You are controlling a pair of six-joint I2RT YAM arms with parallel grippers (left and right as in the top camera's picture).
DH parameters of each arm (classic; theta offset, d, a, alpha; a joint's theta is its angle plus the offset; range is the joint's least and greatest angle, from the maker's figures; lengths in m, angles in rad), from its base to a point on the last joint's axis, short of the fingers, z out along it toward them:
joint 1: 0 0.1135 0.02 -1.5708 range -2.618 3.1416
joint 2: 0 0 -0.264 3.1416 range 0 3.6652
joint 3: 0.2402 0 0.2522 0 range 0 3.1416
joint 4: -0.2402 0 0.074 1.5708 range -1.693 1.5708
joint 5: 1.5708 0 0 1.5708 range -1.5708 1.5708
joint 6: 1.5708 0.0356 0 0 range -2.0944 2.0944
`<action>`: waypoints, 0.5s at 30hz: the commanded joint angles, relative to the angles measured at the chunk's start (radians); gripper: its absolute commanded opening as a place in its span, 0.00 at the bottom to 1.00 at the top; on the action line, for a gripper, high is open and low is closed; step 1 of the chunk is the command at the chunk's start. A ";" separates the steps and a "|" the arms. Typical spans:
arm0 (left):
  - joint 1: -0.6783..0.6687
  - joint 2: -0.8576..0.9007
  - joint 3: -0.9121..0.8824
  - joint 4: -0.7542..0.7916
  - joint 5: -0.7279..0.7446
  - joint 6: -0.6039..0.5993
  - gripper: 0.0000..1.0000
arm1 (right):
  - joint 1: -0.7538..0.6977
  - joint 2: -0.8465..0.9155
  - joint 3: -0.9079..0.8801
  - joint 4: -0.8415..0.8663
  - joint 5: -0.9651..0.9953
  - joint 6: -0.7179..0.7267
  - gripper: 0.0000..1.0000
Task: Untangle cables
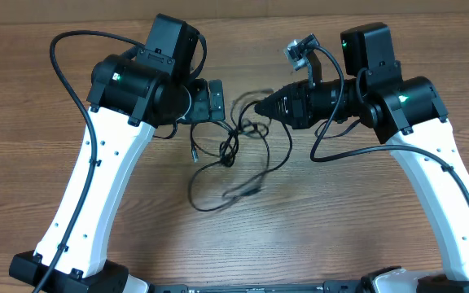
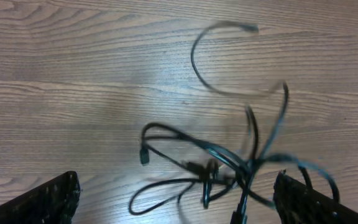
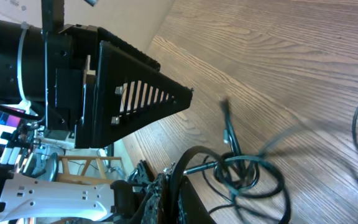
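While left end effector (image 1: pixel 217 102) gapes wide near cables (image 1: pixel 228 152), right end effector (image 1: pixel 259 106) clenched.

In the left wrist view the cables (image 2: pixel 211 167) are motion-blurred and cut off below.

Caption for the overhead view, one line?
Tangled black cables hanging above the wooden table between the left gripper, open, and the right gripper, shut.
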 commanded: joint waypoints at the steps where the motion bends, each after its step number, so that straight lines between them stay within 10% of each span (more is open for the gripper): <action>1: 0.004 0.007 0.015 -0.002 -0.011 -0.003 1.00 | 0.001 -0.001 0.009 0.005 -0.027 -0.017 0.04; 15: 0.004 0.007 0.016 0.039 0.084 -0.003 0.99 | 0.000 -0.001 0.009 0.013 0.048 0.018 0.04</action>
